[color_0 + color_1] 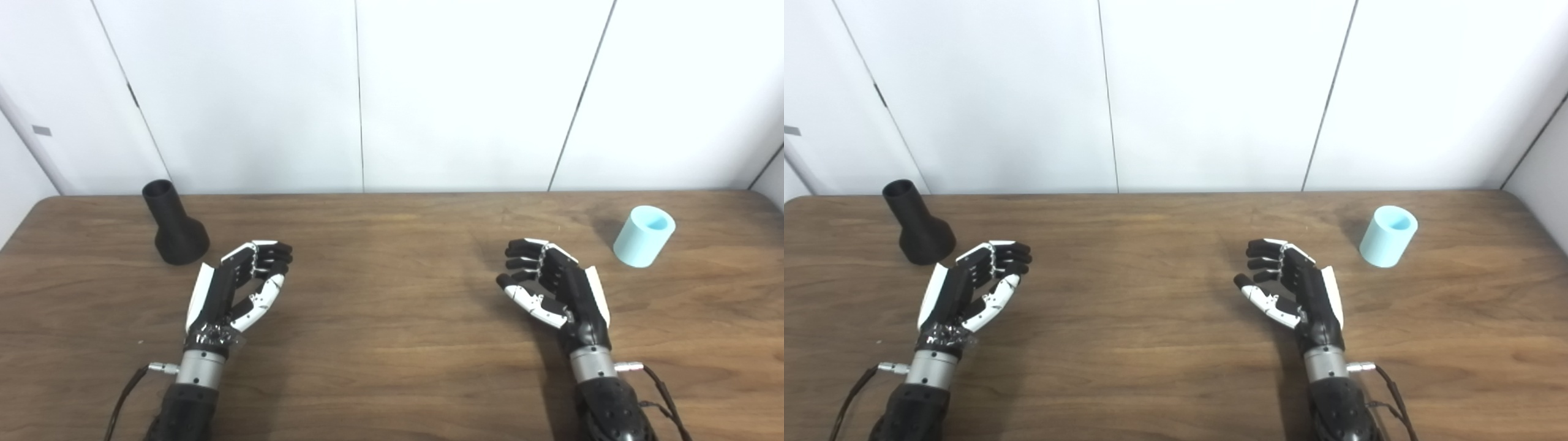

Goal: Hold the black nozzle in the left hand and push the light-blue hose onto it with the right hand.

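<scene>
While both are empty with fingers loosely curled and apart, the left robot hand [236, 288] is just above the wooden tabletop and the right robot hand [551, 285] rests on it. One black nozzle [173, 225] stands upright just beyond the left; one light-blue hose [644, 236] piece stands far right.

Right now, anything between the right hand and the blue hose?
Nothing: only bare table lies between the right hand and the light-blue hose, clear in both eye views.
</scene>
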You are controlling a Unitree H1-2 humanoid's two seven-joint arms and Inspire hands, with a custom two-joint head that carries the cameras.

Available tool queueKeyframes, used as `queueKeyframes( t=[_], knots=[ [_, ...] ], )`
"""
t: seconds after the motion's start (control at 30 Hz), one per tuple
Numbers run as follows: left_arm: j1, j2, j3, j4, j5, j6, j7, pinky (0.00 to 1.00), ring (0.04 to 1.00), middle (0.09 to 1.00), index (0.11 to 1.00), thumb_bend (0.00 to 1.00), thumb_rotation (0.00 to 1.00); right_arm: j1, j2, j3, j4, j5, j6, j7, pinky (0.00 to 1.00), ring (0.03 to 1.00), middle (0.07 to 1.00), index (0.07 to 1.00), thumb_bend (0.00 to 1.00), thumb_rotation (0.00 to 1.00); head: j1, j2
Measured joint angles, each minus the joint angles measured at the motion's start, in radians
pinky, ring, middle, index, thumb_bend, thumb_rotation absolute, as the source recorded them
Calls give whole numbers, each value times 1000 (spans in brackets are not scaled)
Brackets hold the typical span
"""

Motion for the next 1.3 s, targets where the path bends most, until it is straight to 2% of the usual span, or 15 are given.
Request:
queueKeyframes(
  t=[0.33,0.43,0.53,0.63,0.67,0.73,0.83,0.9,1.0,1.13,1.3],
  knots=[
    [0,0,0,0,0,0,0,525,593,629,626,240,314,0,0,0,0,-6,0,0,517,611,637,616,304,104,-2,0],
    [0,0,0,0,3,0,3,526,595,630,625,234,274,0,0,0,0,-7,0,0,522,613,638,618,305,97,-2,0],
    [0,0,0,0,2,-1,3,525,594,630,627,244,282,0,0,0,0,-7,0,0,520,613,638,618,307,112,-2,0],
    [0,-1,1,0,8,-1,9,509,578,622,626,302,280,0,0,0,0,-7,0,0,520,613,638,618,306,106,-5,0],
    [0,-3,2,0,28,0,26,489,559,608,619,343,247,0,0,-1,0,-6,0,0,520,613,637,617,308,100,-5,0],
    [-1,-11,9,-2,101,1,83,428,507,559,592,487,188,0,0,-2,0,-3,0,0,520,612,636,614,315,89,-3,0],
    [-3,-23,22,-1,170,1,165,389,468,521,563,558,134,0,1,-2,0,-3,0,0,523,614,638,615,315,95,-3,0],
    [-5,-36,38,3,179,0,201,329,400,461,502,519,77,1,0,-3,0,-3,0,0,522,613,636,614,317,104,-3,0],
    [-16,-53,72,14,189,0,279,286,350,428,487,515,65,2,0,-6,0,-3,0,0,522,613,636,614,320,111,-2,-2],
    [-27,-70,98,24,238,18,380,308,381,488,488,517,74,2,0,-6,0,-4,-1,0,523,614,639,617,312,126,-2,-3],
    [-36,-75,105,36,261,36,450,341,419,530,491,514,74,2,0,-7,0,-1,-1,1,526,617,643,619,317,127,0,-5]
  ],
)
